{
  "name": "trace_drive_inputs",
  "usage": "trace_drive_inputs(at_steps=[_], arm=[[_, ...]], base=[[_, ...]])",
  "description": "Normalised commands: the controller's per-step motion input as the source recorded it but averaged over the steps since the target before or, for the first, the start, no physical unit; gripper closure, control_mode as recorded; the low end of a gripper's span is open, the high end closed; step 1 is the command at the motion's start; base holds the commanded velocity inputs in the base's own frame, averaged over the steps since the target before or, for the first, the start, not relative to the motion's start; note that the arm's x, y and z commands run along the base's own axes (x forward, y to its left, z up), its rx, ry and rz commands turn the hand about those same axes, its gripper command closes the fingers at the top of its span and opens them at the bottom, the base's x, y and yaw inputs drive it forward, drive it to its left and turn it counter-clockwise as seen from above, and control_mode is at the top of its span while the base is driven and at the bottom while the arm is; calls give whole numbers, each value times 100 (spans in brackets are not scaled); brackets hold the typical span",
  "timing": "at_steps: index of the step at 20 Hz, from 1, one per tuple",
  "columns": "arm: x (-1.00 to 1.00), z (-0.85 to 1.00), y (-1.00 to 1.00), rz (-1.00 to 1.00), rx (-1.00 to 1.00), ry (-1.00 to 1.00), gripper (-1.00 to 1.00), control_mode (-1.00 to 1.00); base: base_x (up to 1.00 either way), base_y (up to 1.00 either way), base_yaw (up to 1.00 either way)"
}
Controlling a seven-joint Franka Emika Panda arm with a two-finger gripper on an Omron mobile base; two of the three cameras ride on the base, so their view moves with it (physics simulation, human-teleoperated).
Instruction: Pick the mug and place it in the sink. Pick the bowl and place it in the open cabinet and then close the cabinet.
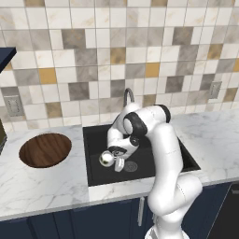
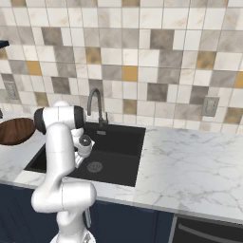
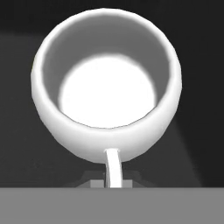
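From the left base view the gripper [image 1: 114,158] hangs down inside the sink [image 1: 95,135], its jaws pinching the mug [image 1: 107,159], which shows as a small pale rounded cup low over the black basin floor, just left of the round steel drain [image 1: 131,165]. That same view also takes in the bowl [image 1: 45,150], a wide shallow disc of dark brown wood with visible grain, lying on the white veined marble counter [image 1: 42,186] to the left of the sink and well apart from it. The right base view hides most of the hand behind the arm's white upper links, but it gives the curved grey tap [image 2: 96,107] in full, rising behind the basin, and more than half of the bowl at the left border. The hand view looks straight into the mug [image 3: 106,100]: a smooth, glossy white round wall with a bright bottom, and a thin curved white handle [image 3: 113,168] running down towards the fingertips, with dark sink surface all round. Behind the counter stands a wall of square tiles [image 1: 140,46] in cream, grey and ochre.
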Motion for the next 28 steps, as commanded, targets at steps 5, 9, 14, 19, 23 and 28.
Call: trace_drive_inputs(at_steps=[5,9,14,19,23,28], arm=[[27,-7,4,0,0,0,100,-100],[23,-9,6,0,0,0,100,-100],[20,-25,9,0,0,1,100,-100],[15,-32,7,0,0,0,100,-100],[4,-19,7,0,0,0,-100,-100],[-4,2,0,0,0,-2,-100,-100]], base=[[0,0,0],[0,0,0],[0,0,0],[0,0,0],[0,0,0],[0,0,0]])
